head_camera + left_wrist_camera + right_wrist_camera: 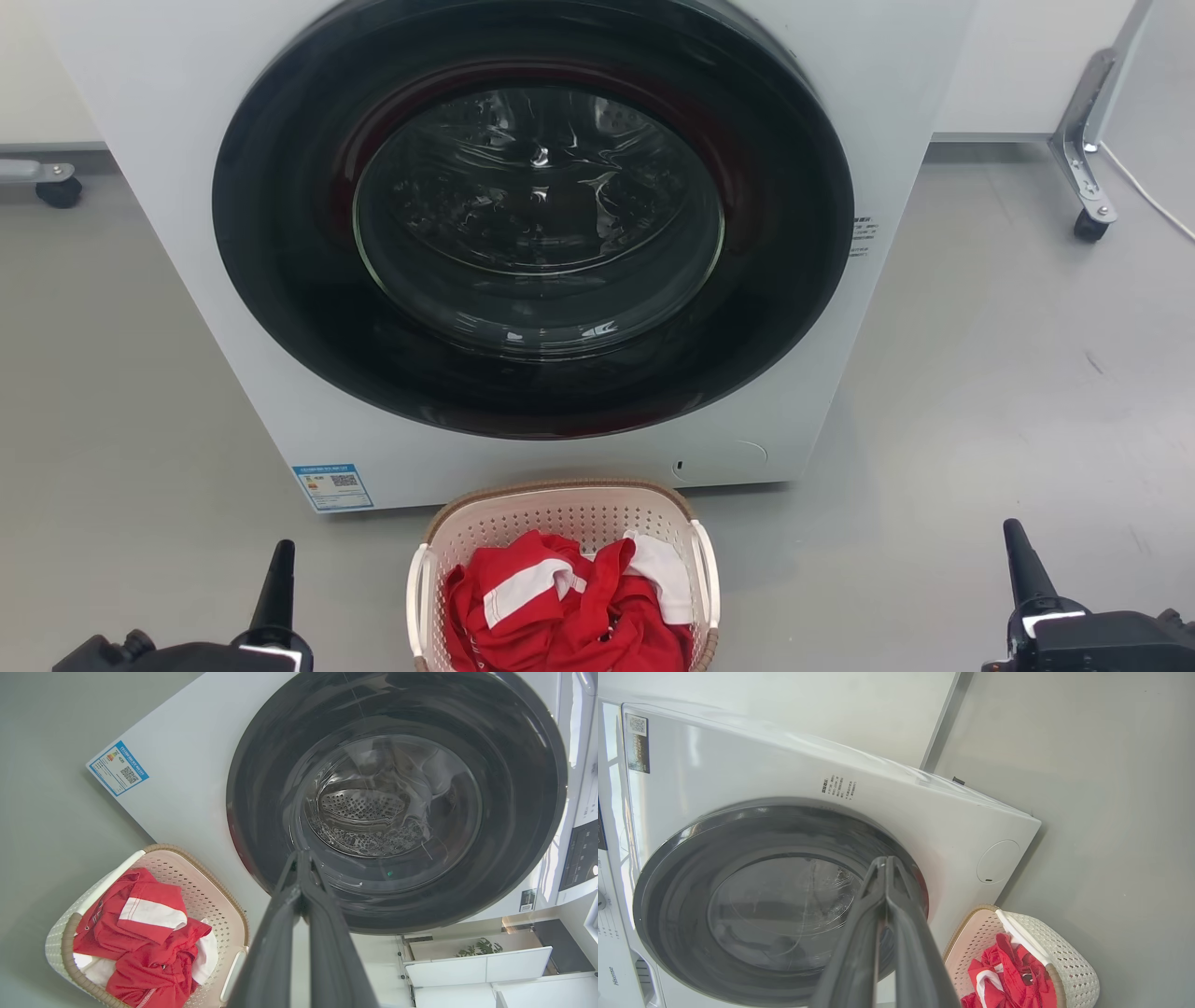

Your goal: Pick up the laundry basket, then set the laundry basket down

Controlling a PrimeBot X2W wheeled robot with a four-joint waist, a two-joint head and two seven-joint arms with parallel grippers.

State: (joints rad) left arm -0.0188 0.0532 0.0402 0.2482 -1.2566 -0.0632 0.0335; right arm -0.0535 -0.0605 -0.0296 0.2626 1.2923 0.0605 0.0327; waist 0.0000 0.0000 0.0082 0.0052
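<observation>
Currently, laundry basket: you see it on the floor, just before the washer, red clothes inside
Left gripper: closed tight, holding nothing
Right gripper: closed tight, holding nothing

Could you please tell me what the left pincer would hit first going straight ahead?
Probably the washer door, at its glass rim; the shut left pincer aims there, though depth is unclear.

- bright, even indoor light; the grey floor holds only a soft shadow along the washer.
- white streaky reflections cross the door glass.
- the wrist views bow straight edges near their borders.
- the left gripper blurs close to the lens.
</observation>
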